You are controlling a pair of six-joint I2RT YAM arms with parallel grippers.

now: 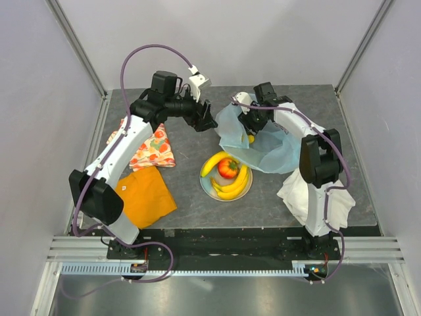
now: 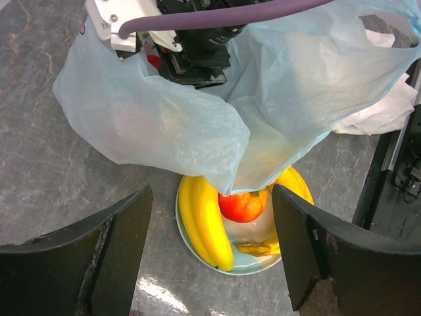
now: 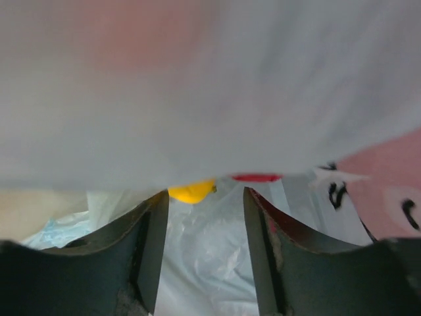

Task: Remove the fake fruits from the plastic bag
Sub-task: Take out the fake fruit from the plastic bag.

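Note:
The light-blue plastic bag [image 1: 270, 146] lies at the back right of the table, its mouth lifted; it also fills the top of the left wrist view [image 2: 197, 112]. My right gripper [image 1: 252, 122] is inside the bag's mouth, open, with bag film all around it [image 3: 205, 250]. A small yellow-orange fruit [image 3: 192, 191] lies in the bag just beyond the fingertips and also shows in the top view [image 1: 250, 139]. Three bananas [image 1: 231, 186] and a red fruit [image 1: 227, 168] sit on a pale plate [image 1: 206, 187]. My left gripper [image 1: 206, 119] is open and empty beside the bag's left edge.
A fruit-patterned cloth [image 1: 156, 149] and an orange cloth [image 1: 146, 197] lie at the left. A white cloth [image 1: 309, 196] lies under the right arm. A pink print [image 3: 388, 178] shows on the bag wall. Frame posts stand at the back corners.

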